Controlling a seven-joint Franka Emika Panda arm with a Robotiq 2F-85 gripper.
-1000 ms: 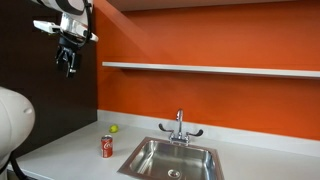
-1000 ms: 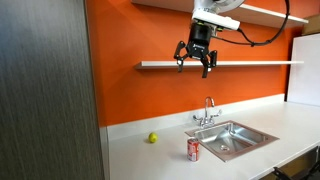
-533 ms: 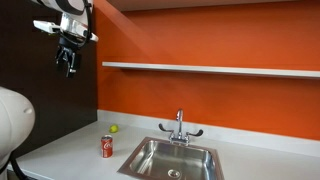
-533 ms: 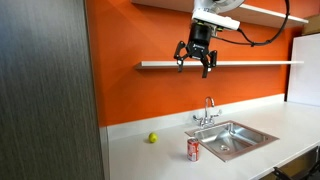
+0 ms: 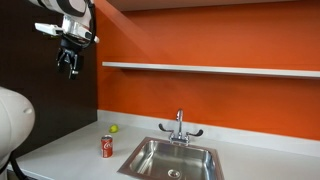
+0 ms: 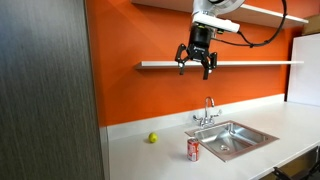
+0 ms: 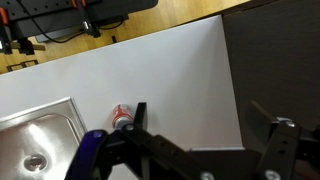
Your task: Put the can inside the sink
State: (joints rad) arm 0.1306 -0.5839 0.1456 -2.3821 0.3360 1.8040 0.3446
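The red can [image 5: 107,146] stands upright on the white counter, just beside the sink [image 5: 172,159], a steel basin with a chrome faucet. It shows in both exterior views, also as can [image 6: 194,149] and sink [image 6: 232,137]. My gripper [image 5: 68,66] hangs high above the counter, far from the can, fingers spread and empty; it also shows in an exterior view [image 6: 196,65]. In the wrist view the gripper [image 7: 205,118] is open, with the can [image 7: 121,115] far below by its one finger and the sink [image 7: 40,140] at the left.
A small yellow-green fruit [image 5: 113,128] lies on the counter [image 5: 60,160] near the orange wall. A long wall shelf [image 5: 200,68] runs above the faucet [image 5: 180,124]. A dark panel [image 6: 45,90] stands at the counter's end.
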